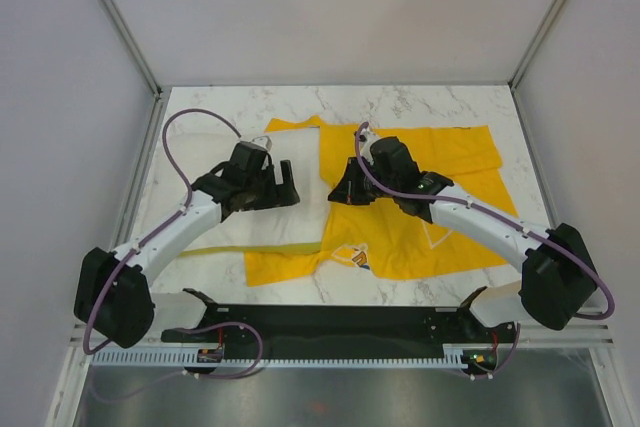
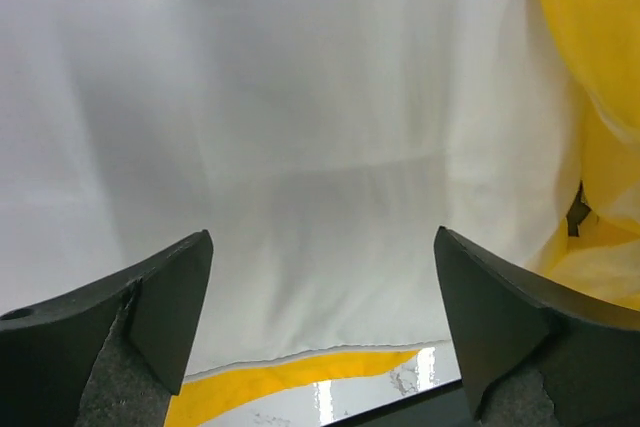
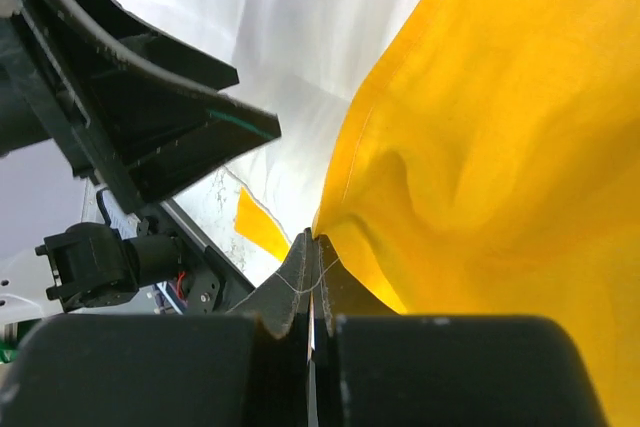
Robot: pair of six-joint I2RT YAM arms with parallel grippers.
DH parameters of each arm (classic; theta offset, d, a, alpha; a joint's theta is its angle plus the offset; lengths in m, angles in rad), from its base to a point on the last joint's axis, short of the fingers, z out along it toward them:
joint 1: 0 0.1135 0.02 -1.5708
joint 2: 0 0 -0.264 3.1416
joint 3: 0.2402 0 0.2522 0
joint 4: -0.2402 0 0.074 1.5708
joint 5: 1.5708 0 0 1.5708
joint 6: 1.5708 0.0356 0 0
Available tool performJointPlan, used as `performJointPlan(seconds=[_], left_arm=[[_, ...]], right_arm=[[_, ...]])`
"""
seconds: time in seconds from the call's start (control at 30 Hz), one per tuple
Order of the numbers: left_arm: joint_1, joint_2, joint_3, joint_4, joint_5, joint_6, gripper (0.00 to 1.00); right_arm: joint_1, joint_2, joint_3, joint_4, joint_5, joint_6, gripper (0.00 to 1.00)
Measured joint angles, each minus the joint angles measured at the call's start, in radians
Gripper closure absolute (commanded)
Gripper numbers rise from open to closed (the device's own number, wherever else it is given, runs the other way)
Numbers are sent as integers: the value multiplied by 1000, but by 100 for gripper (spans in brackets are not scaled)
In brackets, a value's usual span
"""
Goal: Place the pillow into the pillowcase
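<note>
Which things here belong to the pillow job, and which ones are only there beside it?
Belong to the job:
- pillow
- pillowcase
- left gripper, open over the pillow
- right gripper, shut on the pillowcase edge

Only there:
- marble table
- black base plate
- purple cables

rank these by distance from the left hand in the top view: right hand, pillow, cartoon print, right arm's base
1. pillow, directly under the left hand.
2. right hand, just to its right.
3. cartoon print, toward the near edge.
4. right arm's base, far right.
</note>
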Motion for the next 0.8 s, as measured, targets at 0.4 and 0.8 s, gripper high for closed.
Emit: performJointPlan(seconds=[0.4, 0.8], left_arm=[[34, 183, -90, 110, -46, -22, 98], [-199, 158, 199, -46, -225, -25, 98]], right_arm=[[17, 83, 1, 0, 6, -18, 100], [65, 179, 261, -101, 31, -55, 100]])
